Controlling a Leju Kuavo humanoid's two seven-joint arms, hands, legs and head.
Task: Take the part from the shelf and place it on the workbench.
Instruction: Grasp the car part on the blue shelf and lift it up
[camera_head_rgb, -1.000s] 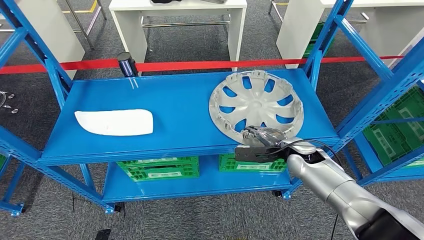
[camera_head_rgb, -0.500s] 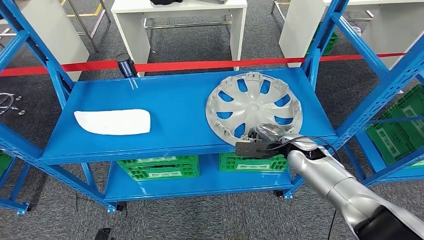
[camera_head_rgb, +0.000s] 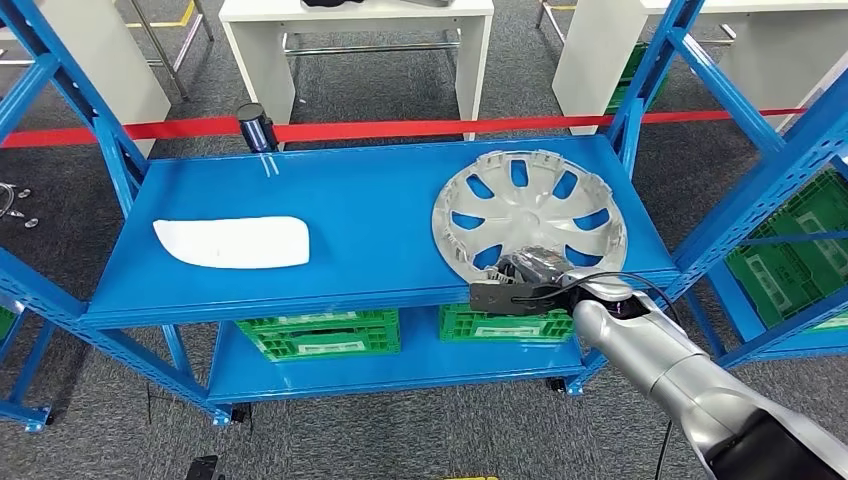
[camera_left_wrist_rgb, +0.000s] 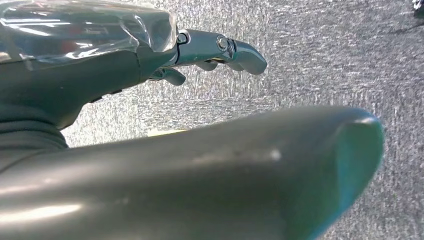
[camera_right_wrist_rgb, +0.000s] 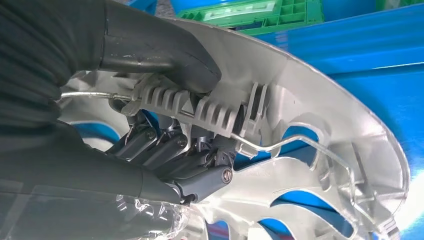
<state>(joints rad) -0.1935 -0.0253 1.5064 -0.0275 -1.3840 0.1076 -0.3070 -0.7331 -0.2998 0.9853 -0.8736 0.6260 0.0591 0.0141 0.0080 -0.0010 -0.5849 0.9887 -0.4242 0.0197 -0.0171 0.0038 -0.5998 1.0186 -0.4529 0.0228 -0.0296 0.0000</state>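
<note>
1. Starting at the left end of the shelf (camera_head_rgb: 360, 215): there's a flat white piece (camera_head_rgb: 231, 242) lying there, well apart from the action. I'm leaving it alone.

2. My left hand (camera_left_wrist_rgb: 200, 55) is hanging over grey carpet in its wrist view. The fingers (camera_left_wrist_rgb: 240, 50) look loosely curved and apart with nothing in them.

3. The part, a silver hubcap (camera_head_rgb: 528, 215), sits at the right end of the shelf, its near rim right at the front edge, ribbed inner side up.

4. My right hand (camera_head_rgb: 530, 272) is on that near rim. I'd say the grasp is made and the lift comes next, so I want the grip firm before raising. I'd lift straight up a little first, then draw it toward me, because the blue upright (camera_head_rgb: 745, 190) at the right corner is close to the rim and could catch it.

5. The head view gives me the layout but barely shows the grip, since the hand is a dark blob at the rim. The right wrist view fills that in: the thumb (camera_right_wrist_rgb: 165, 60) presses on the clip ribs inside the rim while the dark fingers (camera_right_wrist_rgb: 165, 150) curl against their other side, pinching the ribs between them. A thin wire ring (camera_right_wrist_rgb: 280, 145) runs just past them, and I'd watch it doesn't snag.
</note>
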